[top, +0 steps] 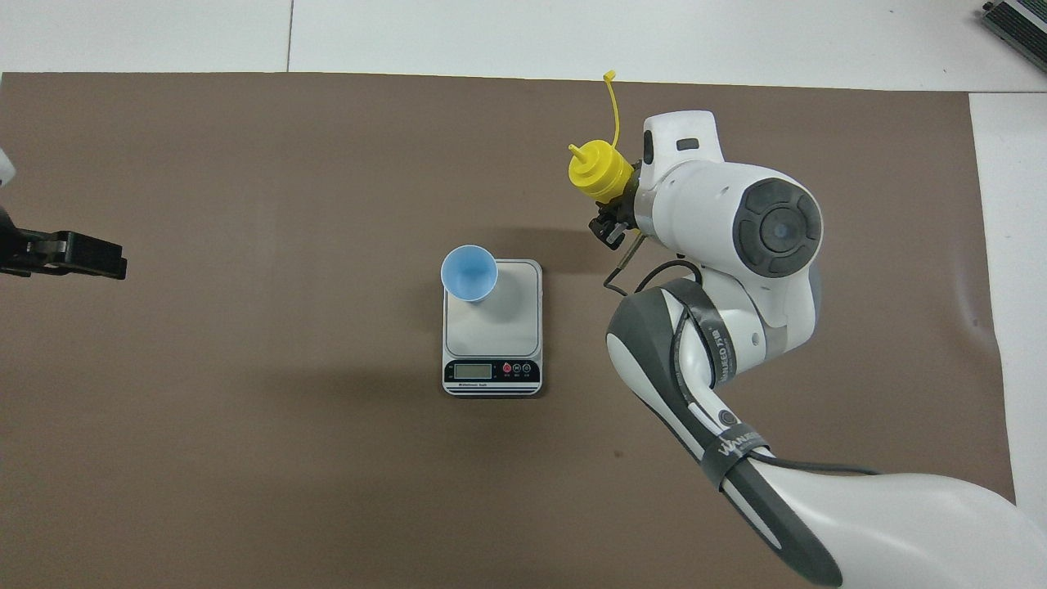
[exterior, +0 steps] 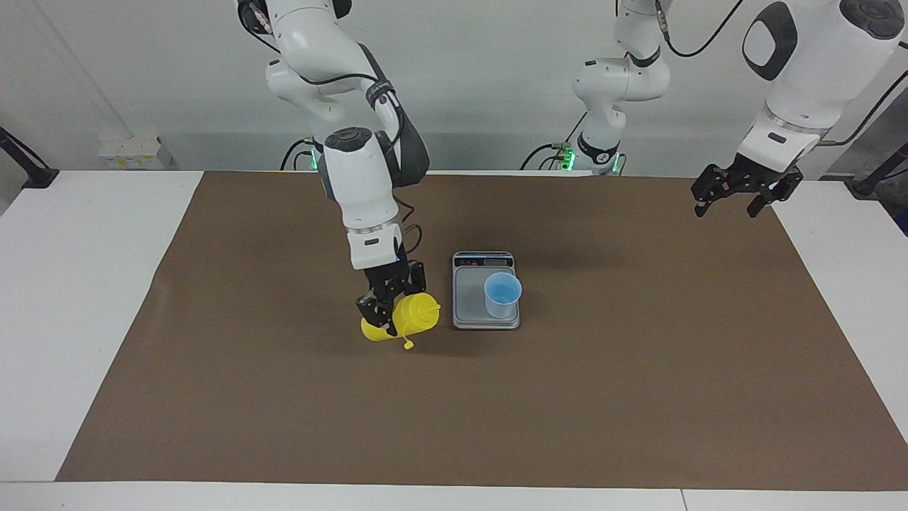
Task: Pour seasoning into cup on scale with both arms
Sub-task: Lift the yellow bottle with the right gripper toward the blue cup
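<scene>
Beside the flat silver-grey kitchen scale [exterior: 486, 291], toward the right arm's end of the worktop [exterior: 638, 369], my right hand [exterior: 389, 304] grips the bright yellow plastic squeeze bottle [exterior: 406, 316], tipped with its cap toward the small translucent light-blue plastic cup [exterior: 502, 293] on the plate. I should carry the spout over the rim before tilting further. My left hand [exterior: 738, 191] waits open, well apart.

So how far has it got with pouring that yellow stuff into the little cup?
Done: the cup stands on the scale. In hand: the right gripper holds the seasoning bottle tipped on its side, in the air beside the scale. Left: carrying it over the cup and pouring. The left gripper waits open.
</scene>
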Tool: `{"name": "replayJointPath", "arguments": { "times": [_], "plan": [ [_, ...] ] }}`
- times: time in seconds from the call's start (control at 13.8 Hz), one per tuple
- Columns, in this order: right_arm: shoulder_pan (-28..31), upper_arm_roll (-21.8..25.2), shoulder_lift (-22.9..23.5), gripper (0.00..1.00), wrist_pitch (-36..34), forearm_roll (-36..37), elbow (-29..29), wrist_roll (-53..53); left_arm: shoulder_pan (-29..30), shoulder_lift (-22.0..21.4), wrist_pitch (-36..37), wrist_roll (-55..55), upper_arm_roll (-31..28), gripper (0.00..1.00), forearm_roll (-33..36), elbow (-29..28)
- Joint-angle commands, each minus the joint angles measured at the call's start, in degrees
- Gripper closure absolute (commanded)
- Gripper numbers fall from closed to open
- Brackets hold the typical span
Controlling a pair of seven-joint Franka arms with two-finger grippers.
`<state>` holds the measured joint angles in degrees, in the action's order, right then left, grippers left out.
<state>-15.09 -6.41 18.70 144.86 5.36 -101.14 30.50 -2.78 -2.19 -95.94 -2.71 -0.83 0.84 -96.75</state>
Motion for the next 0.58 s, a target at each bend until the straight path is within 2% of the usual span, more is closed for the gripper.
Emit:
{"name": "replayJointPath", "arguments": {
  "times": [0.0, 0.15, 0.36, 0.51],
  "plan": [
    [-2.0, 0.0, 1.8, 0.65, -3.0, 8.2, 3.1, -2.6, -0.6, -1.0, -0.1, 0.5, -0.6, 0.00, -0.8, -1.0],
    [-4.3, -0.1, 1.9, 0.65, -5.4, 19.2, 3.2, -7.7, -0.5, -1.0, -0.1, 0.6, -0.6, 0.00, -0.7, -1.0],
    [-6.7, -0.1, 1.9, 0.65, -7.6, 30.7, 3.1, -11.9, -0.5, -0.9, 0.6, 0.5, -0.6, 0.00, -0.7, -1.0],
    [-7.4, -0.4, 1.9, 0.71, -7.9, 39.3, 2.5, -12.0, -0.5, -0.9, 0.7, 0.5, -0.6, 0.00, -0.7, -1.0]
  ]
}}
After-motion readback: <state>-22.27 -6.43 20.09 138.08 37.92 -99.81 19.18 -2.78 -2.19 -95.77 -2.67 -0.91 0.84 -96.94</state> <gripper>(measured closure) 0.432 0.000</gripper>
